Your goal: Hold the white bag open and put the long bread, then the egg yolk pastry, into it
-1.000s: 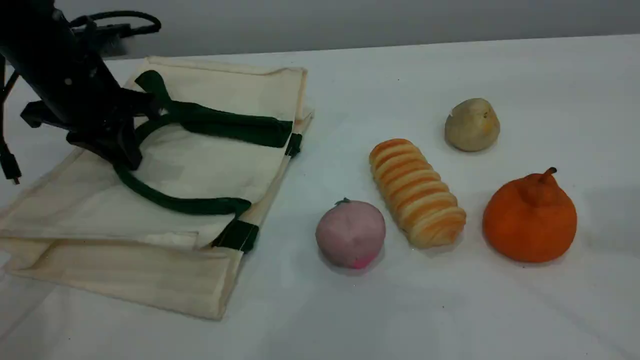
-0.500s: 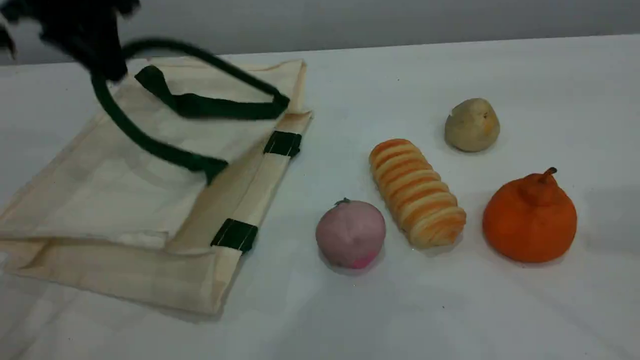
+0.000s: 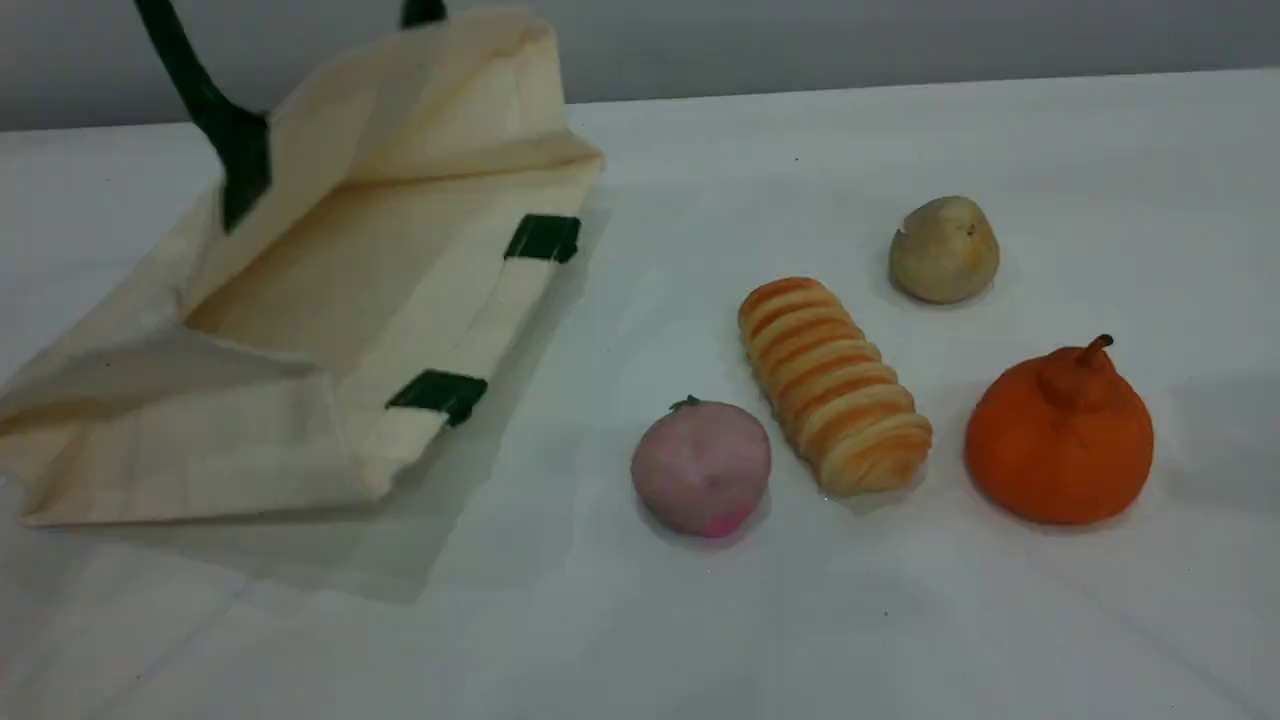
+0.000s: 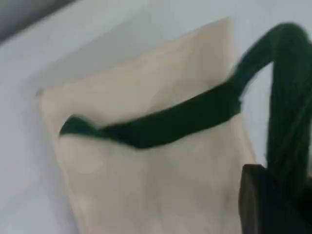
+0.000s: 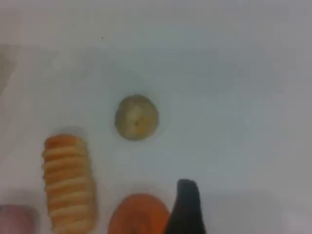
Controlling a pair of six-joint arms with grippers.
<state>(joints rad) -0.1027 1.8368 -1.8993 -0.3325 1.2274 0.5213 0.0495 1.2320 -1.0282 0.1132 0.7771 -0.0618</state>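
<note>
Left wrist view, left pincer (image 4: 273, 197) pinching strap (image 4: 288, 97) of white bag (image 4: 146, 195), right pincer (image 5: 187, 209) spread.

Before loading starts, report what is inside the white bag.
Inside the white bag only bare cream lining shows, no food. Its deep end at the left is covered by its own folded fabric and cannot be checked.

The green strap (image 3: 240, 150) of the white bag (image 3: 450, 110) runs off the scene view's top edge.
</note>
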